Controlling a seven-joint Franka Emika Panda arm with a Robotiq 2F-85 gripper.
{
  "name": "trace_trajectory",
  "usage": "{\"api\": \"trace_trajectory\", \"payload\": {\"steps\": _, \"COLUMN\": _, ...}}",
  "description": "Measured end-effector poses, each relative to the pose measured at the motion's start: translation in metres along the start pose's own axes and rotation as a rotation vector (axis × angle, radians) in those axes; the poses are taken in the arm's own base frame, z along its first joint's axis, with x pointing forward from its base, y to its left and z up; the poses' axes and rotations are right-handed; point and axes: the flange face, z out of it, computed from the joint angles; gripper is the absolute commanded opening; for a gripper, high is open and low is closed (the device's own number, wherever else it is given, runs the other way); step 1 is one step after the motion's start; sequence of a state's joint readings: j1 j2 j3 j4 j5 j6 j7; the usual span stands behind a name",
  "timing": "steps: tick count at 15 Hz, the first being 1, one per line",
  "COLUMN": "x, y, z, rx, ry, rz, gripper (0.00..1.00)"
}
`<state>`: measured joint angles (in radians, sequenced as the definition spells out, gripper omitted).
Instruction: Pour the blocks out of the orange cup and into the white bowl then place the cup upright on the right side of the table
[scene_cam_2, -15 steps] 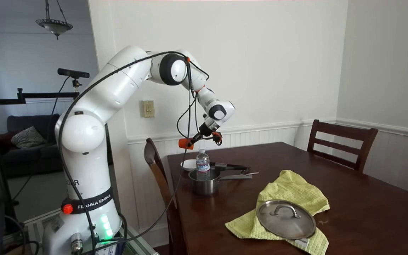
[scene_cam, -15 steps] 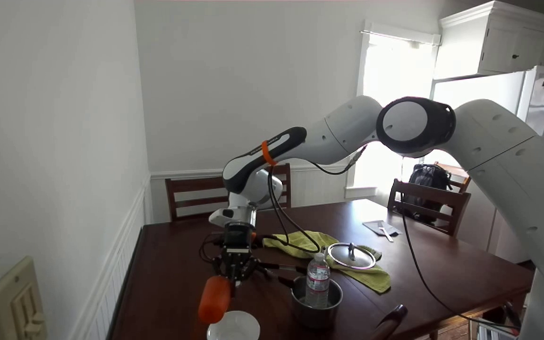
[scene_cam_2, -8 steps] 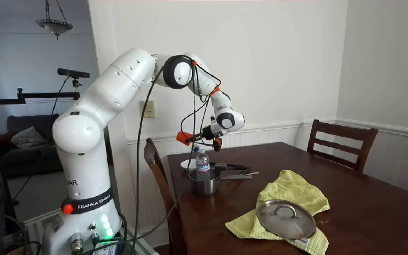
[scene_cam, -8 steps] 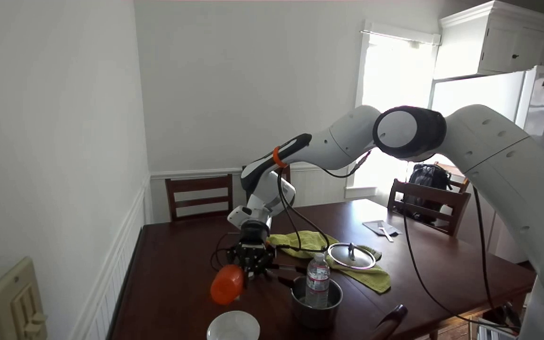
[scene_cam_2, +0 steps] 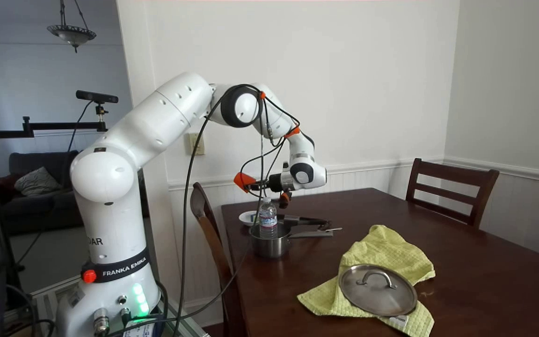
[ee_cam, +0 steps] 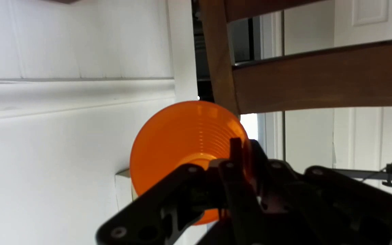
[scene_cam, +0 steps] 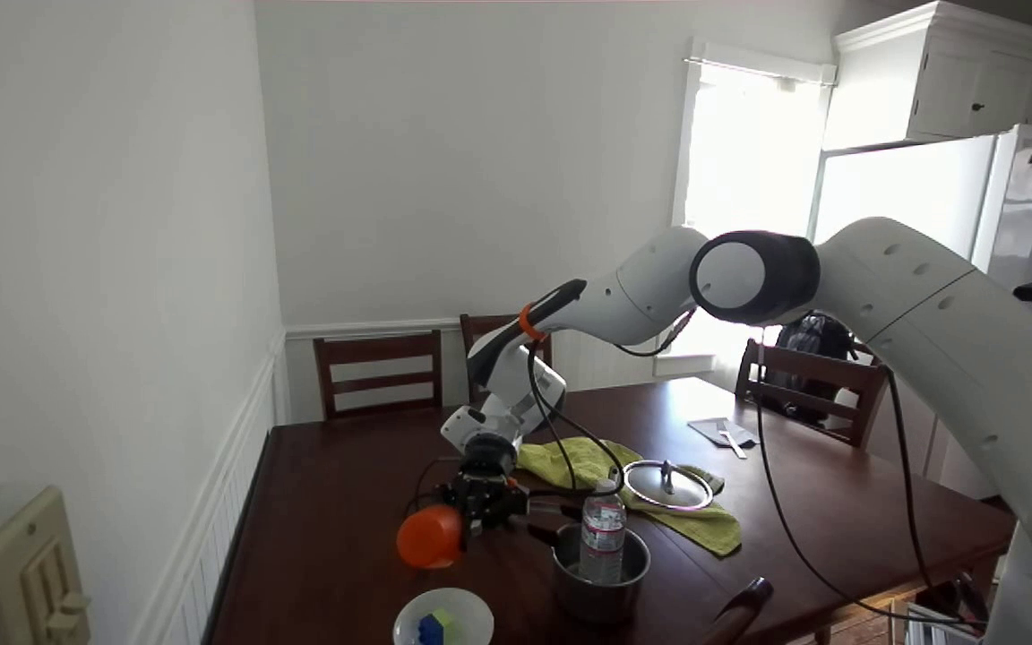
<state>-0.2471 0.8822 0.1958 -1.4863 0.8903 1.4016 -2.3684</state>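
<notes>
The orange cup (scene_cam: pixel 429 537) is held tilted in the air above the white bowl (scene_cam: pixel 480 618); it shows in an exterior view (scene_cam_2: pixel 244 181) too. My gripper (ee_cam: pixel 245 139) is shut on the cup's wall, one finger inside and one outside. In the wrist view I look into the cup's mouth (ee_cam: pixel 179 136); no block shows inside, though the fingers hide part. A blue block (scene_cam: pixel 433 629) and a green block (scene_cam: pixel 445 618) lie in the bowl. The bowl also shows in an exterior view (scene_cam_2: pixel 245 217), partly behind the bottle. The table (scene_cam: pixel 328 537) is dark brown.
A metal pot (scene_cam: pixel 570 587) with a water bottle (scene_cam: pixel 603 528) in it stands beside the bowl. A yellow-green towel (scene_cam_2: pixel 386 248) bears a metal lid (scene_cam_2: pixel 377 290). A wall (scene_cam: pixel 122 269) runs along one table edge. A chair (scene_cam_2: pixel 208 224) stands near the bowl.
The cup has tipped further, its mouth end lower. A blue block seen falling half a second ago now lies in the bowl with a green one. The arm has moved slightly away from the bowl.
</notes>
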Motion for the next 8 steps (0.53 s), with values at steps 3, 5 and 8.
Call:
{"api": "trace_trajectory", "payload": {"steps": 3, "x": 0.019, "y": 0.002, "z": -0.019, "rx": -0.072, "ry": -0.132, "rz": -0.012, "gripper": 0.02}}
{"api": "trace_trajectory", "payload": {"steps": 5, "x": 0.047, "y": 0.005, "z": -0.019, "rx": -0.105, "ry": -0.221, "rz": -0.030, "gripper": 0.02}}
{"api": "trace_trajectory", "payload": {"steps": 8, "x": 0.095, "y": 0.021, "z": -0.001, "rx": -0.145, "ry": -0.358, "rz": -0.053, "gripper": 0.02}}
